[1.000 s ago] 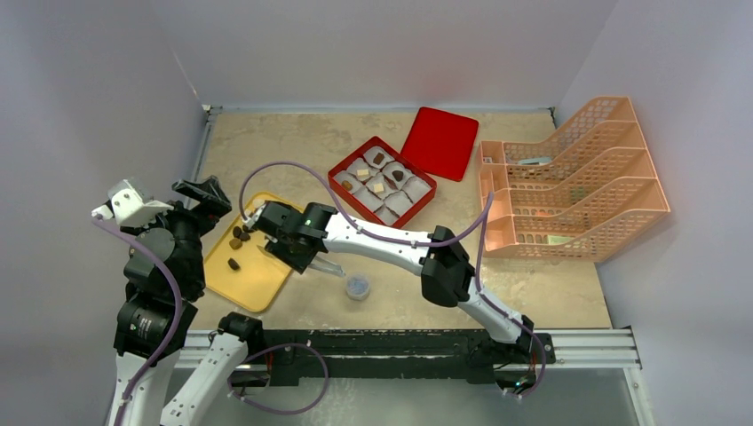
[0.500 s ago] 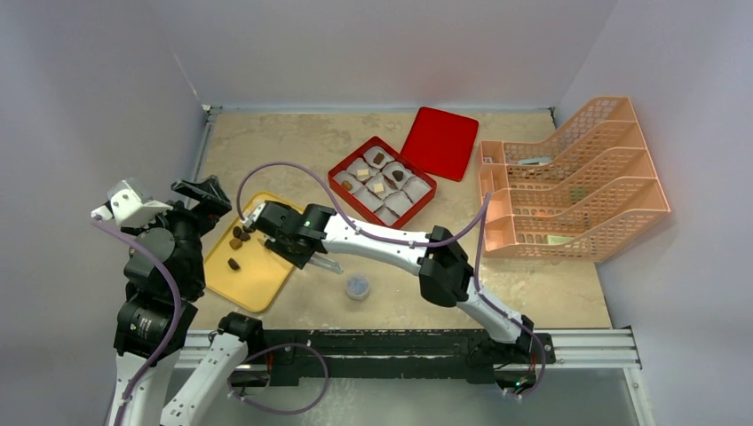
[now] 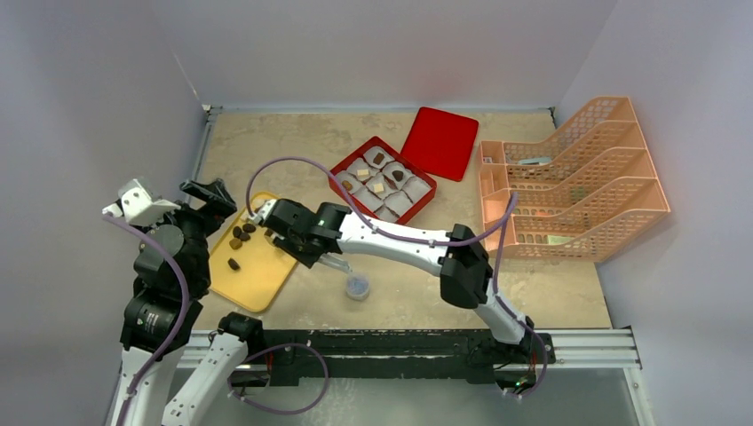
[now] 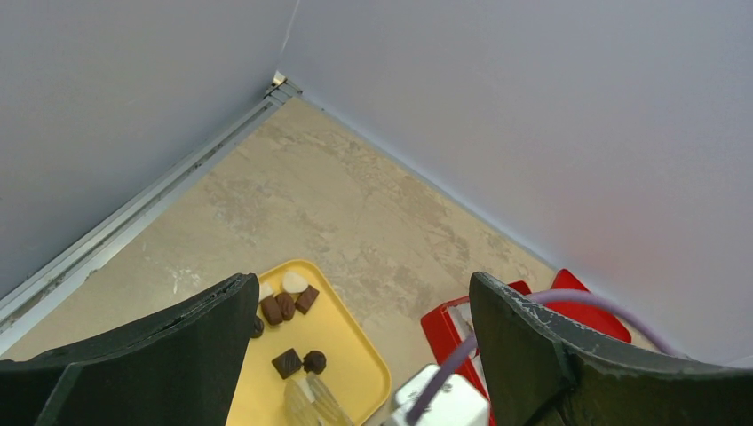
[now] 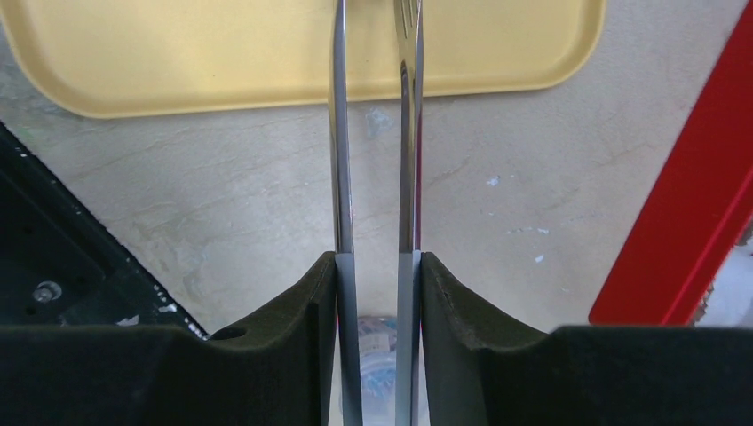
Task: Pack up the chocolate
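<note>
- Right hand (image 5: 376, 266) pinches the tweezers (image 5: 339, 133); their tips are out of frame, possibly empty.
- Left hand (image 4: 361, 297) gapes wide, holding nothing.
- Straddle one chocolate (image 4: 287, 363) on the yellow tray (image 4: 351, 351) squarely before squeezing.

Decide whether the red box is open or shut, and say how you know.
Open. Its lid lies flat on the table beside the box, and the cups inside show.
</note>
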Controlling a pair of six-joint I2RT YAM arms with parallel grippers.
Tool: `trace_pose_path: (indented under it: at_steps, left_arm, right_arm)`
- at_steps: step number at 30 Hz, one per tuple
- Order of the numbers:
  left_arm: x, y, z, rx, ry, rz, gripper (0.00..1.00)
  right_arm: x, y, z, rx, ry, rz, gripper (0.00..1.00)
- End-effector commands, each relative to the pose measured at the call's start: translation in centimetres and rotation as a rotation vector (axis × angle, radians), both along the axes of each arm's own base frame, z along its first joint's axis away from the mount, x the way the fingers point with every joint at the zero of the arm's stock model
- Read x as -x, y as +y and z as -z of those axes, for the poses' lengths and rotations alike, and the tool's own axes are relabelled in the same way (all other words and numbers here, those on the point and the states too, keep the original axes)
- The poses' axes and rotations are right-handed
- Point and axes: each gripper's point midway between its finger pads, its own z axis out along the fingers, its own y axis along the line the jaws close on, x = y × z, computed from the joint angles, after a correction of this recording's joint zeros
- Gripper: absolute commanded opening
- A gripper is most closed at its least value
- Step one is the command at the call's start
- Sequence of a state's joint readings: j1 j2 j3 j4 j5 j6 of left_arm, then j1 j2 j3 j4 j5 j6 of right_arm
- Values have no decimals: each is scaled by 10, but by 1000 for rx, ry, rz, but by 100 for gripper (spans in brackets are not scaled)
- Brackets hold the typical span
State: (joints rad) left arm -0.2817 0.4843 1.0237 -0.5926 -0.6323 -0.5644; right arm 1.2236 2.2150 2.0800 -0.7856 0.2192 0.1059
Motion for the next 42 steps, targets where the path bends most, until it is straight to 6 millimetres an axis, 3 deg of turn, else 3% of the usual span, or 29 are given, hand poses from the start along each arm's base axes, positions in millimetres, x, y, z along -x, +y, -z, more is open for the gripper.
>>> trace_pose_path:
  at_steps: [1, 8, 15, 21, 25, 33, 42]
  left_arm:
    - [-7, -3, 3, 8, -6, 6, 88]
    - [-16, -8, 20, 1, 33, 21, 88]
    - [-32, -20, 45, -15, 83, 65, 87]
    - [-50, -47, 66, -46, 122, 206, 87]
    - [-57, -65, 76, -54, 148, 299, 87]
    - [-59, -65, 83, -66, 176, 302, 87]
    - [-58, -62, 83, -65, 178, 286, 87]
  right_arm:
    - [-14, -7, -56, -136, -50, 55, 25]
    - [-37, -44, -76, -195, -25, 139, 25]
    - [-68, -106, -93, -221, -31, 265, 24]
    - [-94, -161, -87, -199, -27, 395, 25]
    - [-105, -187, -77, -186, -3, 455, 25]
    - [-115, -204, -51, -156, 51, 514, 27]
    - [-115, -193, -32, -161, 116, 488, 32]
